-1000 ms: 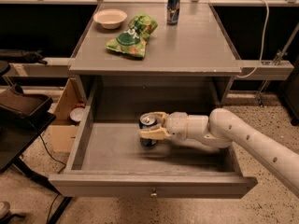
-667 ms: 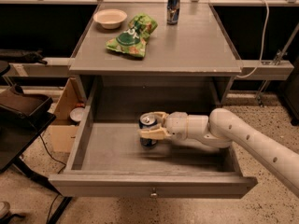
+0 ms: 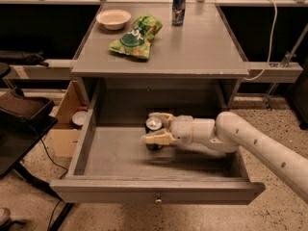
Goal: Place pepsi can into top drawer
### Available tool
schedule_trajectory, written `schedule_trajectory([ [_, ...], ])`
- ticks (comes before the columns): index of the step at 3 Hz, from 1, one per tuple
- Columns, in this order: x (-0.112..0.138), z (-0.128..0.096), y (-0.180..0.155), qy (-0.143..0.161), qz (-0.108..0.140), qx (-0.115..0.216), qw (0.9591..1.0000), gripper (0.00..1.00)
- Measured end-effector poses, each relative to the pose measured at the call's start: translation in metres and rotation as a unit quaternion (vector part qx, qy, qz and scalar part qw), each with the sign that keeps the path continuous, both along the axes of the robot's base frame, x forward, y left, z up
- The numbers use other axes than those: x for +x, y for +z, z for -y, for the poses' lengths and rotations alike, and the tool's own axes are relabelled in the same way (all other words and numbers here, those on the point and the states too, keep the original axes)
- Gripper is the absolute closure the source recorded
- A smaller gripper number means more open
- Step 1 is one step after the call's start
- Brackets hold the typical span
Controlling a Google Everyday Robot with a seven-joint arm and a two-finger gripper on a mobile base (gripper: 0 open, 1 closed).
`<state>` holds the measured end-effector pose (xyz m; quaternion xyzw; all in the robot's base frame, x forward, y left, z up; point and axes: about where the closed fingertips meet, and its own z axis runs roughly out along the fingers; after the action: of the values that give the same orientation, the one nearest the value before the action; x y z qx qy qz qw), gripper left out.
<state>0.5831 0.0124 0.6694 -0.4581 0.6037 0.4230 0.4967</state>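
Note:
The pepsi can (image 3: pixel 154 124), dark blue with a silver top, stands upright inside the open top drawer (image 3: pixel 115 154), near the middle of its floor. My gripper (image 3: pixel 148 127) reaches in from the right on the white arm (image 3: pixel 250 141). Its cream fingers (image 3: pixel 157 138) sit on the near and far sides of the can, opened away from it. The drawer is pulled out wide, with its grey front (image 3: pixel 120 190) and small round knob (image 3: pixel 157 200) toward the camera.
On the table top (image 3: pixel 202 42) above the drawer are a white bowl (image 3: pixel 113 18), a green chip bag (image 3: pixel 136 36) and a taller slim blue-and-silver can (image 3: pixel 178 7). A cardboard box (image 3: pixel 65 129) and dark furniture (image 3: pixel 24 110) stand to the left.

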Motion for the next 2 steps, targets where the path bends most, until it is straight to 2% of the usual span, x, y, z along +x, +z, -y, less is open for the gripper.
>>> schedule_trajectory([
  [1,0.001,0.007,0.011,-0.005,0.007,0.012,0.9999,0.00],
  [2,0.005,0.026,0.038,-0.019,0.016,0.026,0.9994,0.00],
])
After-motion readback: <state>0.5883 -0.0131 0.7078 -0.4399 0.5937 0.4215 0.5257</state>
